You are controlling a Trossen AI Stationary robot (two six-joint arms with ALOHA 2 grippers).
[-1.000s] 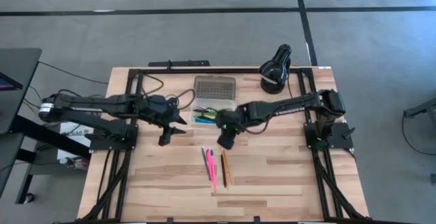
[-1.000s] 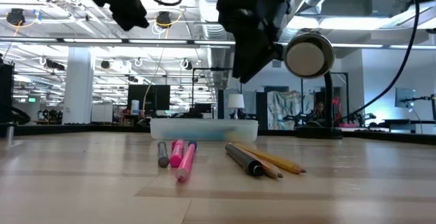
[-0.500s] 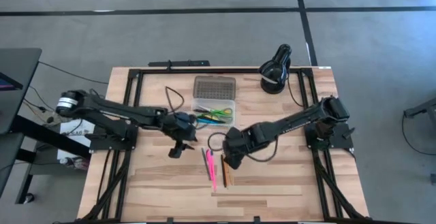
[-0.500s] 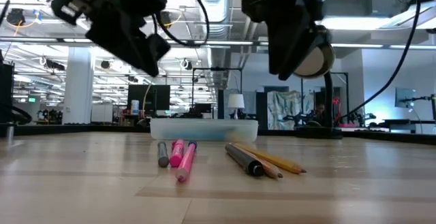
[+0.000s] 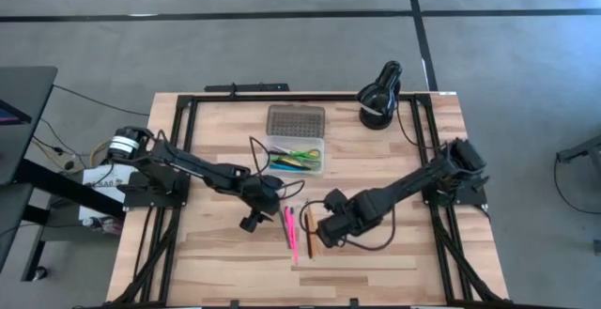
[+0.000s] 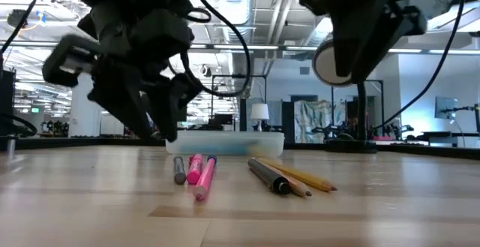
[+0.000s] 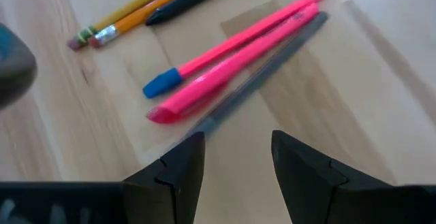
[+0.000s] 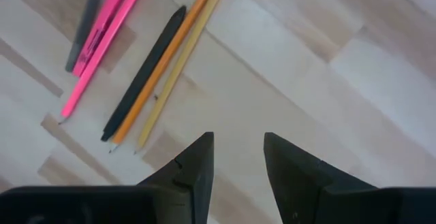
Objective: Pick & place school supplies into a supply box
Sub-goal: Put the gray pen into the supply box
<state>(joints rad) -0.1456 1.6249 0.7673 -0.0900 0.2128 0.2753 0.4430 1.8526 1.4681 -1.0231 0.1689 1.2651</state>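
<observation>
Two grippers over a loose cluster of writing tools, with the supply box [image 5: 295, 151] lying well beyond both sets of jaws; its grey dotted lid [image 5: 296, 119] lies open past it, and green-handled scissors [image 5: 302, 156] already lie inside.

Left gripper [image 7: 231, 157]: jaws apart and empty. Directly ahead of the opening lies the grey pen [image 7: 259, 76], its near end just off the fingertips and its long axis running away from the jaws at a slant. Beside it, farther to one side, lie the pink highlighter [image 7: 231, 64] and the pink blue-capped pen [image 7: 245, 33], roughly parallel to it. A straight descent would probably bracket the grey pen's near end, so this arm appears the nearer to that group.

Right gripper [image 8: 238, 157]: jaws apart and empty, above bare wood. The black pen [image 8: 144, 72], orange pencil [image 8: 167, 60] and yellow pencil [image 8: 182, 57] lie ahead and off to one side of the opening, not between the fingers; their long axes run obliquely away from the jaws. This arm appears the nearer to that trio.

Obscured: in the high view the grippers hide parts of both groups. In the low view the box is screened only at its left end by the left gripper; the right gripper is clear of the table, but whether the left one is cannot be told.
</observation>
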